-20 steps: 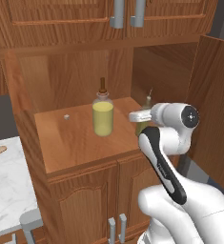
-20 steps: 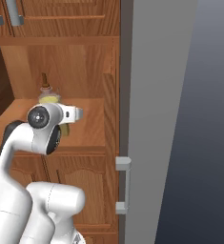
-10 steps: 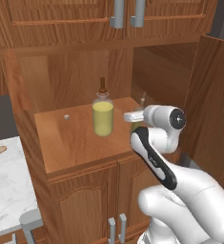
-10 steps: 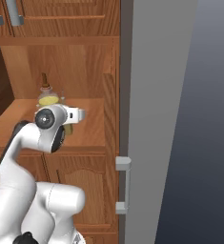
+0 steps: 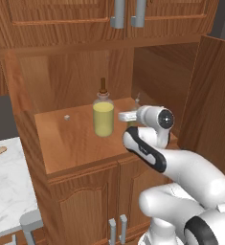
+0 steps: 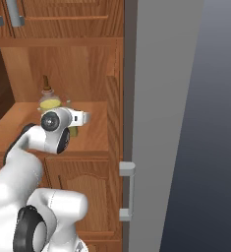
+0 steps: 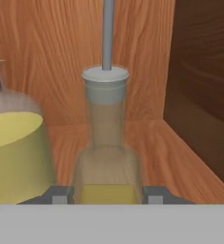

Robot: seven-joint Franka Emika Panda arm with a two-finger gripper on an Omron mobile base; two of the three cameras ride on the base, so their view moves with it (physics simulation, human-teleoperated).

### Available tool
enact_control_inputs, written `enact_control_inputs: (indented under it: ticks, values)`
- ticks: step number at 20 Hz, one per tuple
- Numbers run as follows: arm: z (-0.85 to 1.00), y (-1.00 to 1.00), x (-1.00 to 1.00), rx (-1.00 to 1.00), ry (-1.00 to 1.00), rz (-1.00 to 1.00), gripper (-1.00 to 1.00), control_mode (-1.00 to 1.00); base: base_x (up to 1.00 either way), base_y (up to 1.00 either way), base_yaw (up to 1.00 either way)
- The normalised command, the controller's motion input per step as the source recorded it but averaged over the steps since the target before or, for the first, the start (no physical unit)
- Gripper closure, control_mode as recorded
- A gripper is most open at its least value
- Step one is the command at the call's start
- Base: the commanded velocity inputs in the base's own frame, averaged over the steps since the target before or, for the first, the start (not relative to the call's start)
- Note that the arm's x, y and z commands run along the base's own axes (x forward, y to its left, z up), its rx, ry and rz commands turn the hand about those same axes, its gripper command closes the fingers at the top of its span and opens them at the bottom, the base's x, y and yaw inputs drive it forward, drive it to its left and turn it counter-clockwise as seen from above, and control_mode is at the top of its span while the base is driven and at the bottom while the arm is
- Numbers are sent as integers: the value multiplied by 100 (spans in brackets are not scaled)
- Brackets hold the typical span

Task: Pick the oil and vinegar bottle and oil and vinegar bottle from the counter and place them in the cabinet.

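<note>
Reaching in a touch, that white arm with the dark joints: the wrist sits about as high but further into the shelf than it did a second ago, while the squat round clear bottle with pale yellow liquid [image 5: 103,117] hasn't budged. It stands upright in the tall reddish-brown wooden cabinet [image 5: 61,81], on the deep shelf, roughly mid-way across.

Now the slim bottle with the thin spout [image 7: 106,143]. From the hand's own camera it stands dead ahead, upright, long axis straight up, its lower body right between the two finger tips. The pincer [image 7: 107,195] is narrowed onto it, gripping it low down, to the right of the round bottle and short of the dark side wall.

So the reckoning: the slim one is inside the compartment, beside its partner. I'd say the next move turns on setting it down straight, then opening and backing out along that same line without clipping the neighbour.
</note>
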Motion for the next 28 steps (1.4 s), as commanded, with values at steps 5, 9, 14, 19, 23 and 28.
enact_control_inputs:
  ticks: [5, 9, 14, 19, 23, 28]
  values:
    - [-30, 0, 22, 0, 0, 0, 100, -100, 0, 0, 0]
    - [-43, 0, 16, -2, 3, 0, 100, -100, 0, 0, 0]
    - [-35, 0, 18, -1, 4, 0, 100, -100, 0, 0, 0]
    - [-18, 0, 6, 0, 1, 0, 100, -100, 0, 0, 0]
    - [0, 0, 0, 0, 0, 0, 100, -100, 0, 0, 0]
    - [-1, 0, 0, 0, 0, 0, 100, -100, 0, 0, 0]
